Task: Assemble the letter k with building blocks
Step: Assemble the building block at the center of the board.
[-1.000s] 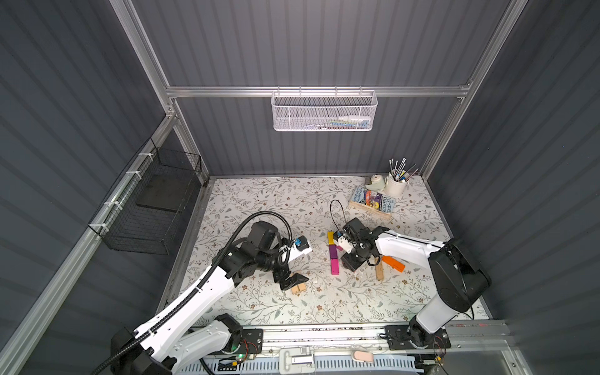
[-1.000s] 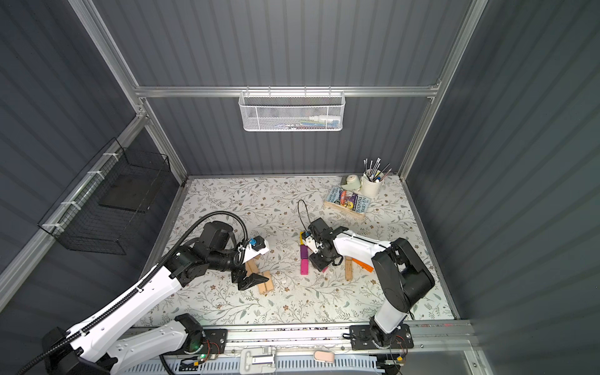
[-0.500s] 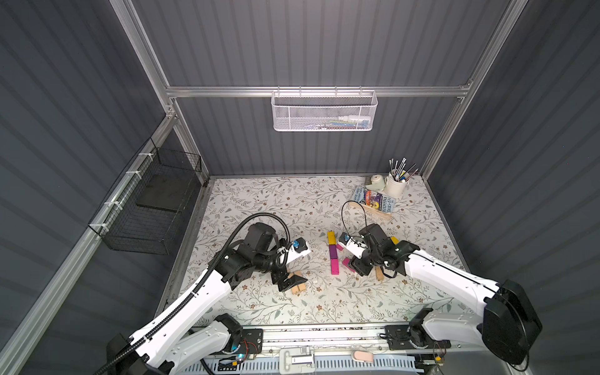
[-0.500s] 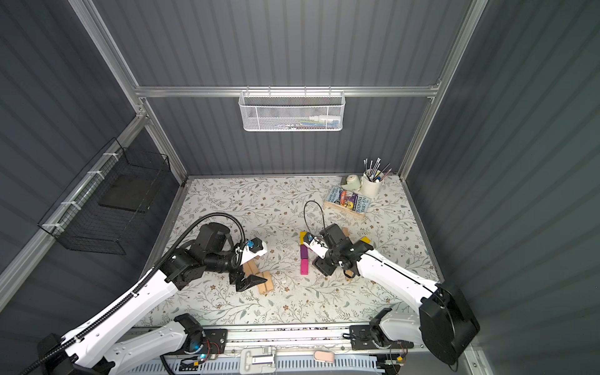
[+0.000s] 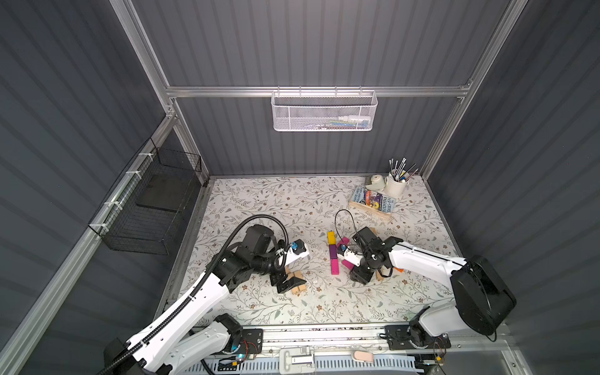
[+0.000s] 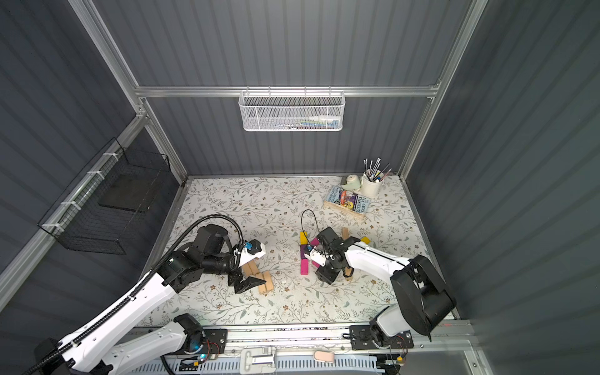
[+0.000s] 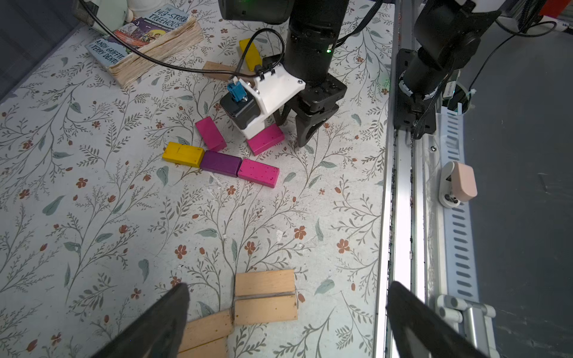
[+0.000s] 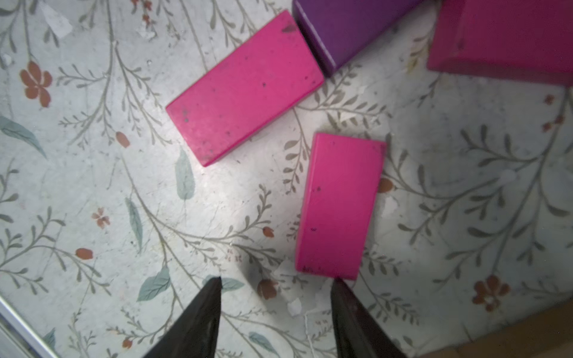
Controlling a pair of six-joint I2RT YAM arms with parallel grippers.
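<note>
The building blocks form a straight row in the left wrist view: yellow (image 7: 183, 154), purple (image 7: 220, 163), magenta (image 7: 258, 172). Two more magenta blocks slant off the row's side, the upper one (image 7: 210, 134) and the lower one (image 8: 339, 204). My right gripper (image 8: 277, 280) is open and empty just in front of the lower block, one fingertip (image 8: 339, 286) at that block's end. In both top views it (image 5: 357, 277) hangs low beside the row. My left gripper (image 7: 287, 285) is wide open above plain tan blocks (image 7: 265, 296), also seen in a top view (image 5: 297, 284).
Loose yellow (image 7: 249, 54) and tan (image 7: 217, 70) blocks lie behind the right wrist, and an orange one (image 5: 397, 269) under the right arm. A thick book and a brush cup (image 5: 396, 185) stand at the back right. The metal rail (image 7: 403, 217) runs along the front edge.
My right gripper has drawn back from over the lower magenta block toward the table's front, and that block lies free on the mat. The left arm has hardly moved.
</note>
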